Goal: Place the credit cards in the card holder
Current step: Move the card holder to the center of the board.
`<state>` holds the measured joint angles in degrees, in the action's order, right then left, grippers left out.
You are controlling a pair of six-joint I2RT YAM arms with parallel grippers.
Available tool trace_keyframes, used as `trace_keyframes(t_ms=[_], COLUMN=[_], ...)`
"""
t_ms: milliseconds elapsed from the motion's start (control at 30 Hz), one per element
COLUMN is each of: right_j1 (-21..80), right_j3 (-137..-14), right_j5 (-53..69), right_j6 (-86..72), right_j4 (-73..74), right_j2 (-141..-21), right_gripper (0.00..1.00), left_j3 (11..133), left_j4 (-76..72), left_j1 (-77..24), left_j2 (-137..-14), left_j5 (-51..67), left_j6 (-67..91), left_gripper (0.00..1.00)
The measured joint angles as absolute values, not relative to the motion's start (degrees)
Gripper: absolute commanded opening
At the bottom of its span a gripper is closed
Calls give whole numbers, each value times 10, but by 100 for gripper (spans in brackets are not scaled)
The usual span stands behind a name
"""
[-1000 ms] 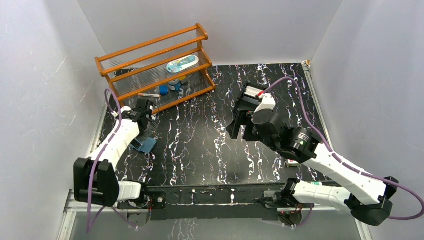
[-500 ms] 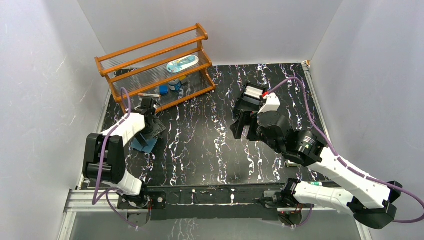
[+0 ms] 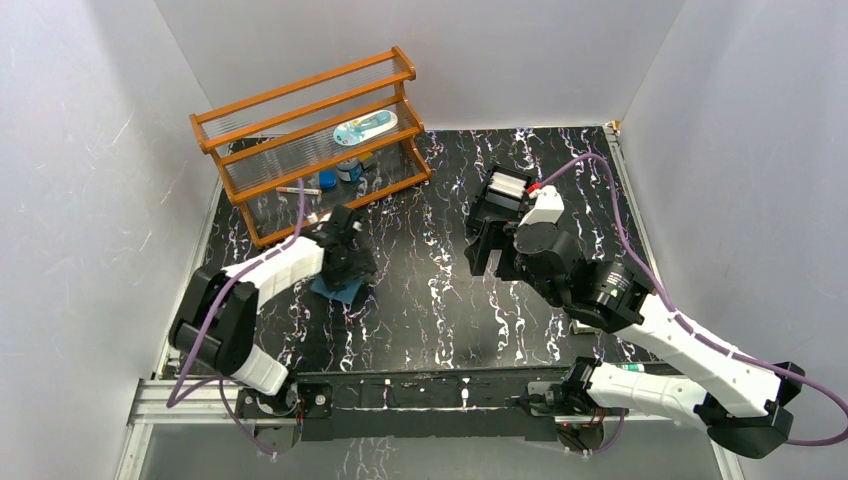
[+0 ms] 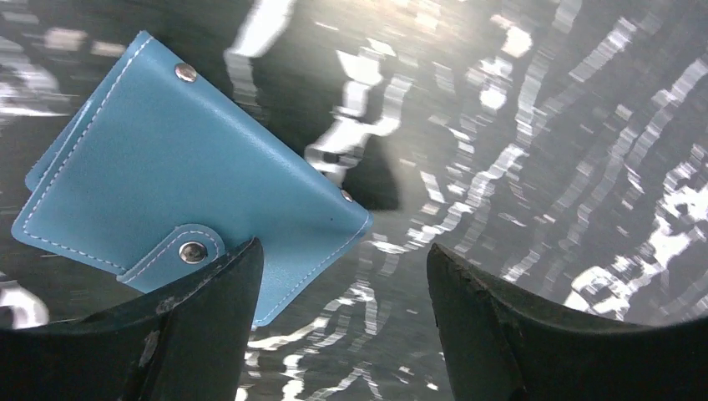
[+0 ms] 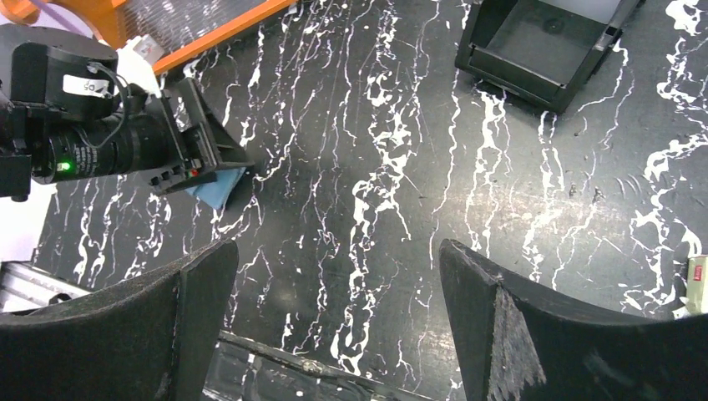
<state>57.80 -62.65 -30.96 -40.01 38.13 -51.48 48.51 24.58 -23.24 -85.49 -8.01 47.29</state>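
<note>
No legible text; white label [image 5: 86,84] on left arm [image 5: 125,146] unreadable

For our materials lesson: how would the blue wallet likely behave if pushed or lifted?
The wallet looks thin, stitched and soft, so probably light and bendy. Lying flat on the table, it should slide, not roll. Its snap tab seems fastened, so it likely stays shut.

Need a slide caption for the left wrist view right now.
Open left gripper over the black marbled table, one finger overlapping the near edge of the closed blue card holder.
</note>
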Motion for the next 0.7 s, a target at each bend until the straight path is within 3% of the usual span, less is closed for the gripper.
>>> trace_keyframes(t_ms=[200,333,700], right_j1=[578,578,578], right_j3=[-627,-627,-607], right_j5=[-320,-323,-309], right_j6=[-403,-417,-471], right_j4=[398,416,441], right_j2=[-529,-538,-510], right_gripper=[98,98,96], left_j3=[566,614,641], left_j4=[222,214,271], left_j1=[-335,-366,-276], left_j2=[-934,-964,-948], left_j5=[-20,26,3], left_j6=[503,491,366], left_gripper=[68,73,84])
